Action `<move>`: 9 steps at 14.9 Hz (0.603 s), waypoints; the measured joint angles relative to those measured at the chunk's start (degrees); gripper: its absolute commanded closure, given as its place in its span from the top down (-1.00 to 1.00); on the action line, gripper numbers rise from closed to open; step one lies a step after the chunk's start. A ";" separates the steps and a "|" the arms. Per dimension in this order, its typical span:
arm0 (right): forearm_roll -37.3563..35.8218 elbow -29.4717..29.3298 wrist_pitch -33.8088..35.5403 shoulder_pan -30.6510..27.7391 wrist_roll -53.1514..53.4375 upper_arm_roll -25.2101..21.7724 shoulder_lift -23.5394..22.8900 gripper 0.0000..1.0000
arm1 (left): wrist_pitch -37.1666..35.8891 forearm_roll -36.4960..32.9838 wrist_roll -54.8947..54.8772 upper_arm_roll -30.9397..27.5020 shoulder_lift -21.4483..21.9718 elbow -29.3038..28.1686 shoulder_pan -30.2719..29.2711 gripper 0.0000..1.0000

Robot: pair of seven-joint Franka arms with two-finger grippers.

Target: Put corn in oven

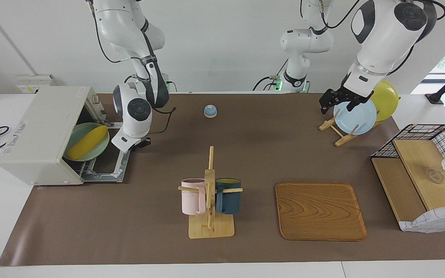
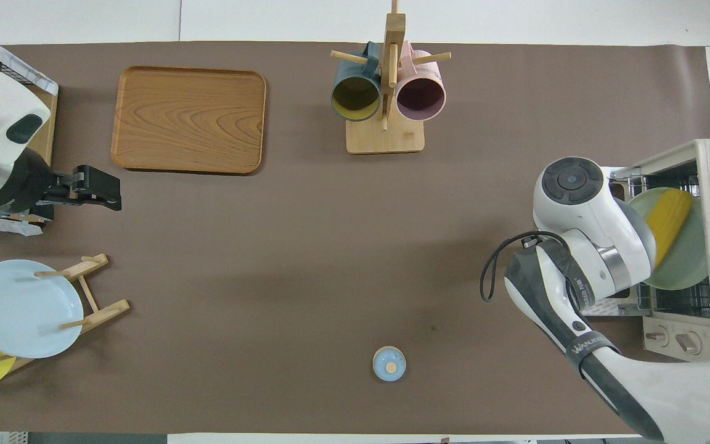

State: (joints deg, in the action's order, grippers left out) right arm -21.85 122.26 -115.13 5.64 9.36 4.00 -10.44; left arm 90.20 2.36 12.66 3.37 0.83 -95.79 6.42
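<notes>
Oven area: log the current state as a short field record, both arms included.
corn: lying on a green plate inside the oven
oven door: dropped open
right pincer: shut, empty, low at the open door's outer edge
left pincer: open, empty, waiting over the plate rack

three plates [image 1: 355,117], two mugs [image 1: 192,196], one corn [image 1: 87,142], one oven [image 1: 41,135].

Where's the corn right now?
The corn lies on a pale green plate inside the open oven, at the right arm's end of the table; the right gripper is just off the lowered oven door's outer edge.
</notes>
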 measured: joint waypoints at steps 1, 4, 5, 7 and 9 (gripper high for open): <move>0.14 -1.86 3.32 0.08 -2.39 0.12 0.40 -1.00 | 0.00 0.00 0.00 0.00 0.00 0.00 0.00 1.00; 1.39 -6.90 11.82 -1.97 -9.62 0.16 3.32 -1.00 | 0.00 0.00 0.00 0.00 0.00 0.00 0.00 1.00; 1.97 -7.69 13.29 -3.52 -12.41 0.22 4.77 -1.00 | 0.00 0.00 0.00 0.00 0.00 0.00 0.00 1.00; 2.12 -8.77 15.12 -7.18 -16.95 0.21 7.61 -1.00 | 0.00 0.00 0.00 0.00 0.00 0.00 0.00 1.00; 1.11 -9.32 15.42 -11.00 -19.91 -0.07 9.48 -1.00 | 0.00 0.00 0.00 0.00 0.00 0.00 0.00 1.00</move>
State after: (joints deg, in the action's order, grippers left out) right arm -20.74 112.94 -99.71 -5.36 -10.55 3.93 -0.96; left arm 90.20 2.36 12.66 3.37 0.83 -95.79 6.42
